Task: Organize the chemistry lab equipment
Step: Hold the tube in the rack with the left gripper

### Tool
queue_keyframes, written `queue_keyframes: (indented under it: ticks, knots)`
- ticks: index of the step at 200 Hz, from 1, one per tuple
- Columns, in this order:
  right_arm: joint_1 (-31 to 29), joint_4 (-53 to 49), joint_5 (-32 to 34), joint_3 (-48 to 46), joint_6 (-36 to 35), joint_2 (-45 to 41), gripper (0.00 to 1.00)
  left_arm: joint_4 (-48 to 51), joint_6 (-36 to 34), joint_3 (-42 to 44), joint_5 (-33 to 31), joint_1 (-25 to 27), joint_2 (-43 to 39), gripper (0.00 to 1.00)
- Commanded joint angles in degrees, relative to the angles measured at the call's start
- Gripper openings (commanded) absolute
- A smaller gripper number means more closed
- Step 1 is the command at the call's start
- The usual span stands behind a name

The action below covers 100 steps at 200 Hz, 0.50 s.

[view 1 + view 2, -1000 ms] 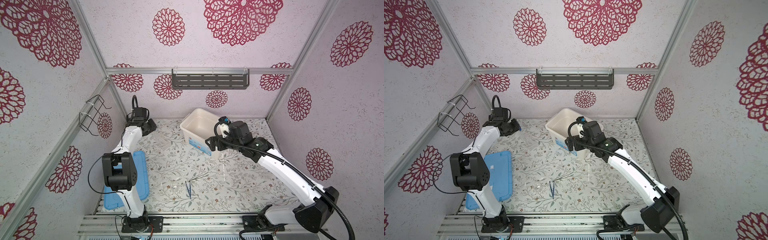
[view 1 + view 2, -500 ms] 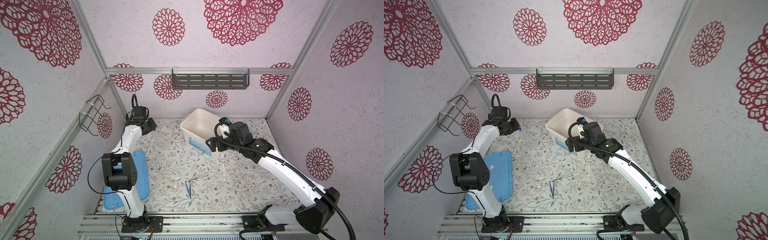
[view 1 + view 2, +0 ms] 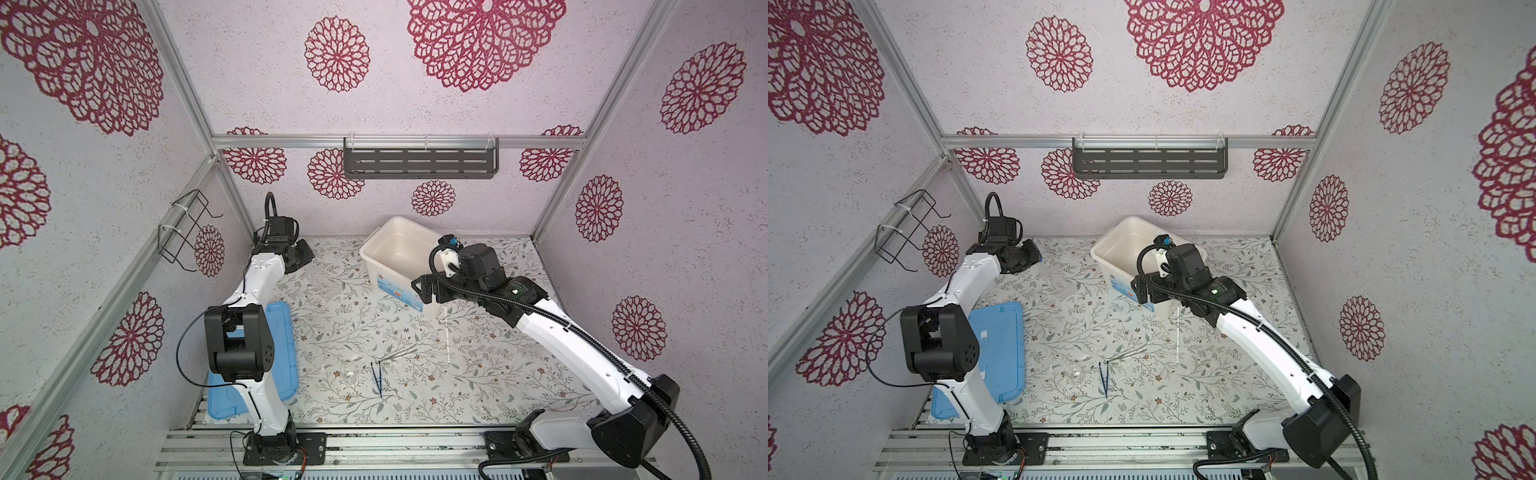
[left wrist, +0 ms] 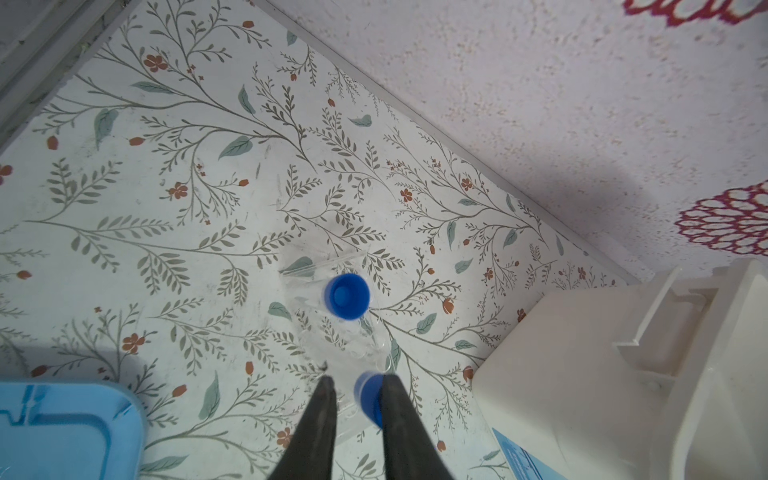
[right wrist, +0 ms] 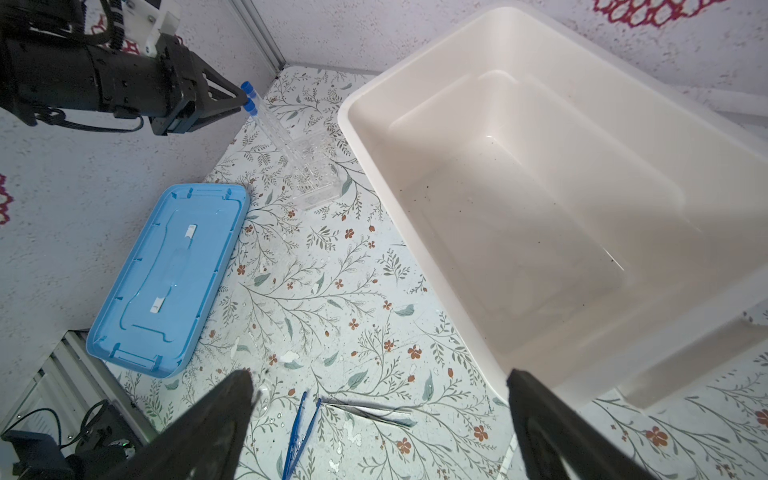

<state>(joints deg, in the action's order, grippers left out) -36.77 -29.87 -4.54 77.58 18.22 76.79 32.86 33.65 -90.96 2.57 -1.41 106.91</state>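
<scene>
A blue-capped tube [image 4: 368, 401] stands between the narrowly parted fingers of the left gripper [image 4: 358, 380], touching one; a grasp I cannot tell. The right gripper [image 5: 380, 415] is spread wide, empty, beside the tub [image 5: 519, 208]; its label [image 3: 395, 290] is unreadable.

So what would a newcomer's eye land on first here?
Probably the big white tub at the back of the table, open and looking empty. Next, the left fingers straddling one of two blue-capped tubes that stand in a clear rack just left of the tub. Then the light-blue lid, lying flat at the front left.
</scene>
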Motion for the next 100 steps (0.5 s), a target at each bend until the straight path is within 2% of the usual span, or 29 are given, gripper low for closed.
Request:
queue_keyframes:
  ticks: [1,100]
  knots:
    - [0.39,1.19,1.01,0.21,1.29,-2.13,0.99,-0.17,-0.38,0.83,-0.20,-0.25,-0.23,0.23]
    - [0.37,1.21,0.94,0.70,1.29,-1.88,0.99,1.85,-1.04,-2.21,-1.16,-0.96,1.55,0.25]
